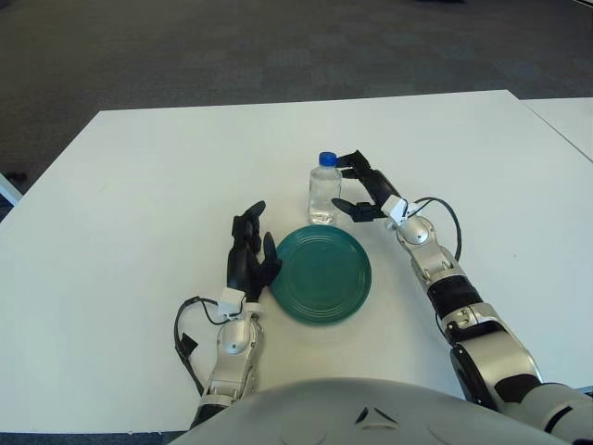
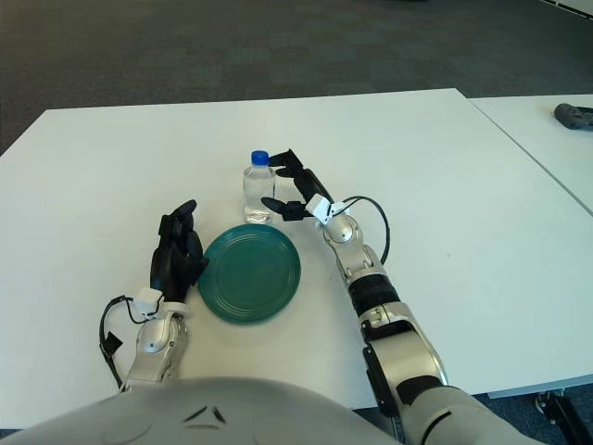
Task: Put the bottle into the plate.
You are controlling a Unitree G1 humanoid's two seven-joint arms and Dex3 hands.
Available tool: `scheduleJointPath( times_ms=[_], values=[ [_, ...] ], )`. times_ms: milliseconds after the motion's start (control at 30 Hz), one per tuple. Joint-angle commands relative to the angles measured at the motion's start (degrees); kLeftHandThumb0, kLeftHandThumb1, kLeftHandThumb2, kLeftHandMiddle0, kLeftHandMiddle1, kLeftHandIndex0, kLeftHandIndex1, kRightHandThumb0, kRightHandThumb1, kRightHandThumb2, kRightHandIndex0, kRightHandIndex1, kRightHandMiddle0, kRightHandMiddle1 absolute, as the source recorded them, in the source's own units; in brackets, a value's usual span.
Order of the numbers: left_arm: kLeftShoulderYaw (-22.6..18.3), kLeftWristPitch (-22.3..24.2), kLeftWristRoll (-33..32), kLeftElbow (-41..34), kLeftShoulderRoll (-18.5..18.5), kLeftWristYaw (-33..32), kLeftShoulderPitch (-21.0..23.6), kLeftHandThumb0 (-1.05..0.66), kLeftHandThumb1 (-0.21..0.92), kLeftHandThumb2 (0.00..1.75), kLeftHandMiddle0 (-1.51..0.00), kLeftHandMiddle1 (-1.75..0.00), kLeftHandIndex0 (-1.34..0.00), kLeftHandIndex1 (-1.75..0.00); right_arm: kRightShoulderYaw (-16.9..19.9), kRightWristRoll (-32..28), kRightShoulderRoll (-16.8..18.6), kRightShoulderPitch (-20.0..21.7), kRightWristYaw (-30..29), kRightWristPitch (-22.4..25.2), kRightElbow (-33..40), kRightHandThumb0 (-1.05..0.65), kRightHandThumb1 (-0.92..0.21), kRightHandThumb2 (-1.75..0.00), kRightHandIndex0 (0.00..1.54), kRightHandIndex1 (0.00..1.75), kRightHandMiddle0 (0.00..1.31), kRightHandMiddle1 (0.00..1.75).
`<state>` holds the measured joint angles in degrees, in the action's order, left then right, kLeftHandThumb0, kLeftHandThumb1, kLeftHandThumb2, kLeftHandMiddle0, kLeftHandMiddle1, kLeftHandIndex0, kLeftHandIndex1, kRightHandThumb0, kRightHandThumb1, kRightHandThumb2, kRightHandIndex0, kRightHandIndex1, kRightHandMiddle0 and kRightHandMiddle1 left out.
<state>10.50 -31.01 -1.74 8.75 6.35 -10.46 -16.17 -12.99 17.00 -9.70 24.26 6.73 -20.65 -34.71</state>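
A clear bottle (image 1: 323,190) with a blue cap stands upright on the white table (image 1: 139,185), just behind the far rim of a green plate (image 1: 322,274). The right hand (image 1: 363,188) is beside the bottle on its right, fingers spread apart around it without clamping. The left hand (image 1: 248,255) shows at the plate's left edge, fingers relaxed, holding nothing

The light is bright and even, coming from above. The white table (image 1: 139,185) shows only soft, faint shadows. Everything looks sharp.
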Motion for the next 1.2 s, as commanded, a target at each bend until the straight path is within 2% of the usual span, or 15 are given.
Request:
scheduleJointPath(
  times_ms=[0, 233, 600, 1167],
  values=[
    [1.0, -0.2, -0.2, 0.8, 5.0, -1.0, -1.7, -0.85, 0.92, 0.75, -0.58, 0.0, -0.13, -0.93, -1.4, 2.3, -0.6, -0.5, -0.4, 2.1, -1.6, -1.05, -0.92, -0.45, 0.17, 0.08, 0.0, 0.48],
    [2.4, 0.0, 0.8, -0.2, 4.9, -2.0, -2.3, -0.86, 0.92, 0.74, -0.55, 0.0, -0.11, -0.92, -1.7, 3.1, -2.3, 1.0, 0.7, 4.8, -1.5, -1.05, -0.92, -0.5, 0.14, 0.03, 0.0, 0.34],
    [5.1, 1.5, 4.7, -2.5, 5.0, -5.5, -3.8, -0.87, 0.92, 0.78, -0.54, 0.0, -0.09, -0.93, -2.1, 2.1, -6.0, 1.0, 9.9, 10.9, 4.4, -1.05, -0.92, -0.52, 0.02, 0.0, 0.0, 0.03],
    [7.8, 2.3, 6.1, -3.4, 5.2, -8.4, -4.7, -0.87, 0.92, 0.79, -0.55, 0.0, -0.07, -0.93, -2.0, 0.2, -9.8, -0.1, 18.5, 13.0, 10.5, -1.05, -0.92, -0.54, 0.0, 0.0, 0.0, 0.0]
  ],
)
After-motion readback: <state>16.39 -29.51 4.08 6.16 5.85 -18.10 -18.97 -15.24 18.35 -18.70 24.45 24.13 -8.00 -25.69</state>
